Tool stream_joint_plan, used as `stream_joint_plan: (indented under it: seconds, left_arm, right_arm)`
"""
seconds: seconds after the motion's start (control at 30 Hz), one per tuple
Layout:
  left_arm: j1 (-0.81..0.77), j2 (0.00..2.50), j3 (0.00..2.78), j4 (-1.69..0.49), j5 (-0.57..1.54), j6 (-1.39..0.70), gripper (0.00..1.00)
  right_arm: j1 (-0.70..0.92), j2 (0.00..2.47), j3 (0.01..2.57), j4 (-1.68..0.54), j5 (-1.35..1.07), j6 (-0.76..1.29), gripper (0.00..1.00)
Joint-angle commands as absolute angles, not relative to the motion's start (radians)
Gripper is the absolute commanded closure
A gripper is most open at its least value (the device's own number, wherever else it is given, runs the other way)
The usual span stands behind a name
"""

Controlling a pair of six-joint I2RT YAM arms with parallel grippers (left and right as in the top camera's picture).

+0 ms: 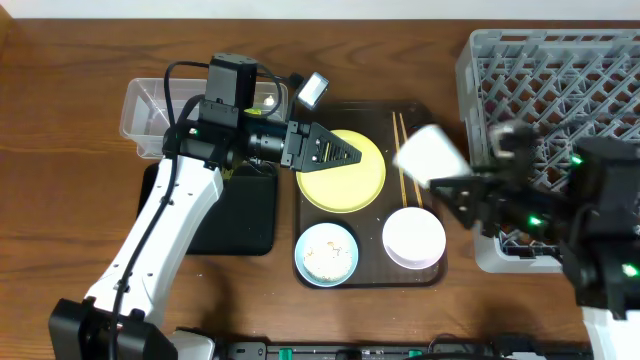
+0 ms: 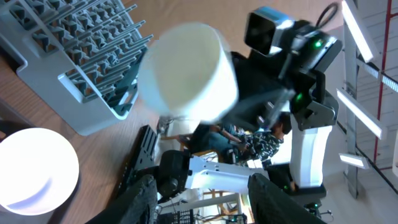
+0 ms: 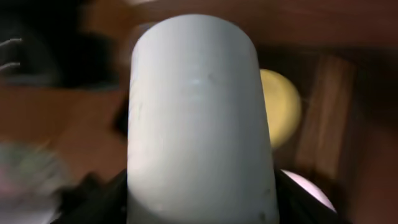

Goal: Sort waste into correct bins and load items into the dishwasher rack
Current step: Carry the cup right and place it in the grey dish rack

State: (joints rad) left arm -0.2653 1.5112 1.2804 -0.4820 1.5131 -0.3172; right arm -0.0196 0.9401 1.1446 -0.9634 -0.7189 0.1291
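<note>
R end effector [image 1: 447,182] is clamped on small white cylindrical cup [image 1: 430,153], held aloft betw. round yellow plate [image 1: 345,188] & grey lattice plastic rack [image 1: 482,70]. L end effector [image 1: 348,153] is seen parted, empty, above plate.

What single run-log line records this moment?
right gripper: shut on small white cup, aloft | left gripper: open above round yellow plate

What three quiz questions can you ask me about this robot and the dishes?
1. True or false: the right gripper is holding the white cup.
2. Pick one: the left gripper hangs over the A) yellow plate B) grey rack C) clear tub.
3. Fill in: the chopsticks lie on the brown ____.

Key: 1 true; 2 A; 3 tray.
</note>
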Motion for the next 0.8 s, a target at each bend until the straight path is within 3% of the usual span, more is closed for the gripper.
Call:
stream_joint_plan:
  seconds: [0.0, 0.2, 0.6, 0.77]
  left_arm:
    - [-0.267, 1.509, 1.293, -0.481, 1.533, -0.311, 0.49]
    - [-0.267, 1.509, 1.293, -0.481, 1.533, -0.311, 0.49]
    - [-0.267, 1.509, 1.293, -0.481, 1.533, -0.311, 0.49]
    - [-0.267, 1.509, 1.293, -0.481, 1.533, -0.311, 0.49]
  right_arm:
    - [-0.131, 0.899, 1.185, -1.044, -0.41, 0.199, 0.45]
    - [-0.297, 0.937, 1.184, -1.19, -0.14, 0.311, 0.47]
    - [-0.366, 1.271, 1.183, -1.387, -0.138, 0.251, 0.51]
    - [-0.366, 1.396, 1.183, -1.384, -0.139, 0.227, 0.47]
